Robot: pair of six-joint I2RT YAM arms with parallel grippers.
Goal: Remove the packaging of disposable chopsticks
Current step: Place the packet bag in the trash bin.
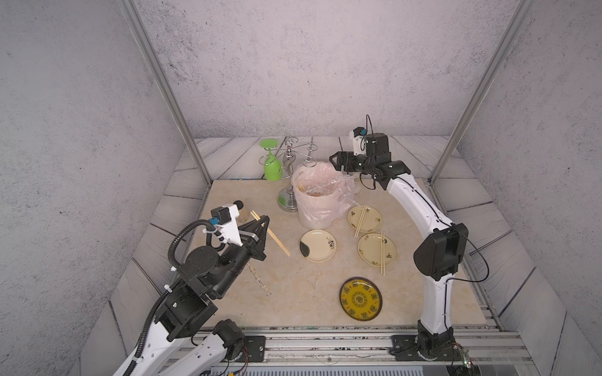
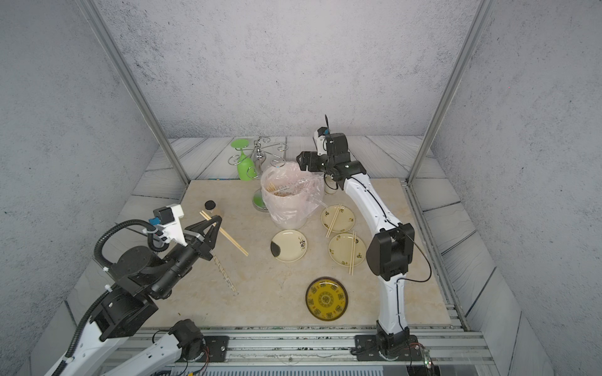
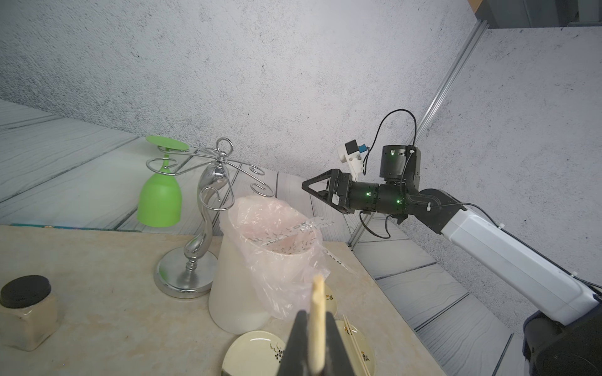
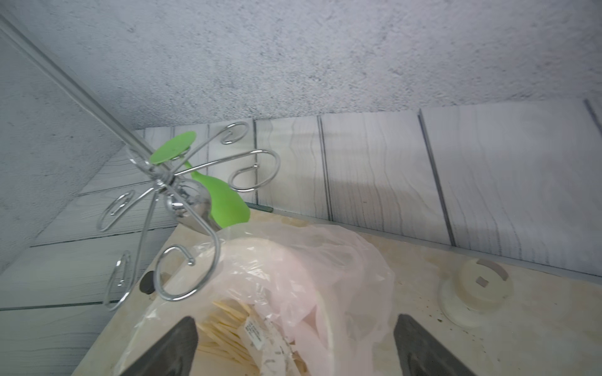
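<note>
My left gripper point(image 1: 263, 222) point(image 3: 316, 315) is shut on a pair of bare disposable chopsticks point(image 1: 272, 235) point(image 3: 318, 291), held above the table's left side. One packaging sleeve point(image 1: 259, 280) point(image 2: 227, 277) lies flat on the table just below that gripper. Another sleeve point(image 1: 322, 186) point(image 3: 282, 233) rests across the rim of the bag-lined white bin point(image 1: 317, 216) point(image 3: 239, 293). My right gripper point(image 1: 334, 161) point(image 4: 293, 351) hangs open just above the bin's far right rim with nothing between its fingers. Pale sticks point(image 4: 228, 325) lie inside the bin.
Two cream plates point(image 1: 374, 218) point(image 1: 369, 252) each carry a chopstick pair; a third cream plate point(image 1: 317, 245) and a yellow plate point(image 1: 360, 299) carry none. A chrome glass rack point(image 1: 288, 182) with a hanging green glass point(image 1: 272, 166) stands behind the bin. A dark-lidded jar point(image 3: 26, 312) sits at the left.
</note>
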